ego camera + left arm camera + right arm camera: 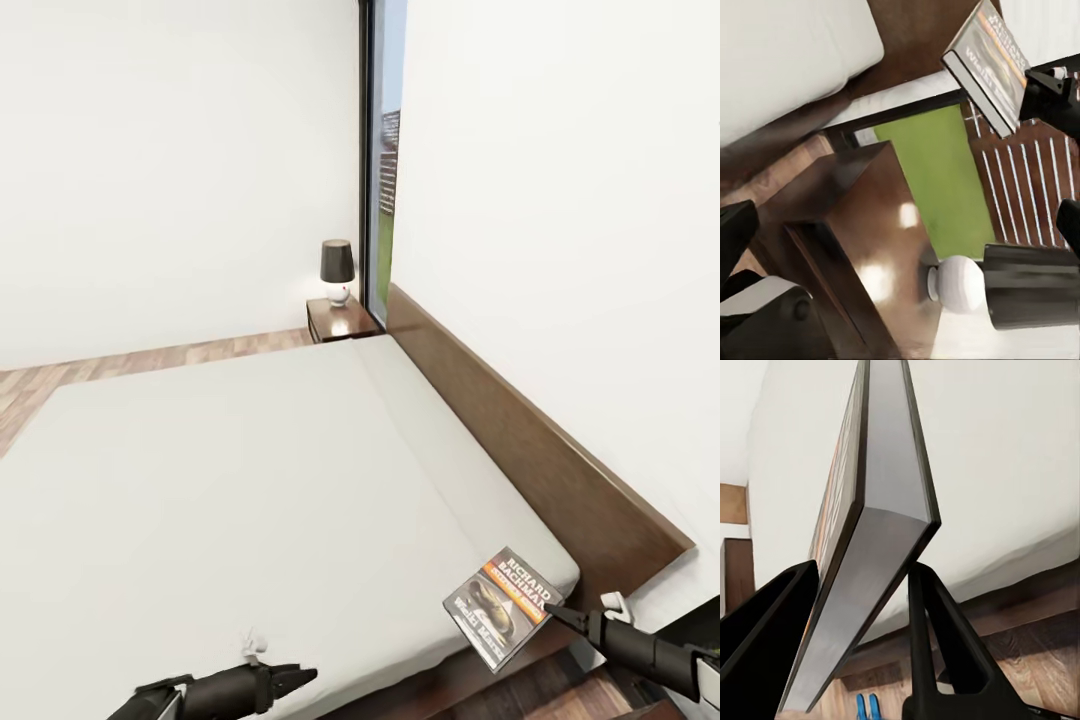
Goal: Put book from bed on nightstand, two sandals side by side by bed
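Head view: right gripper [549,608] is gripping the dark orange-banded paperback book [503,606] at lower right, above the off-white mattress bed [230,480]; left gripper [300,677] is open wide at lower left.

Right gripper [549,608] clamped on the book [503,604] — arm reaching in low from the right. Left gripper [305,676] extended forward, fingers apart.

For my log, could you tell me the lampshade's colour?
Black; the lampshade shows best in the head view.
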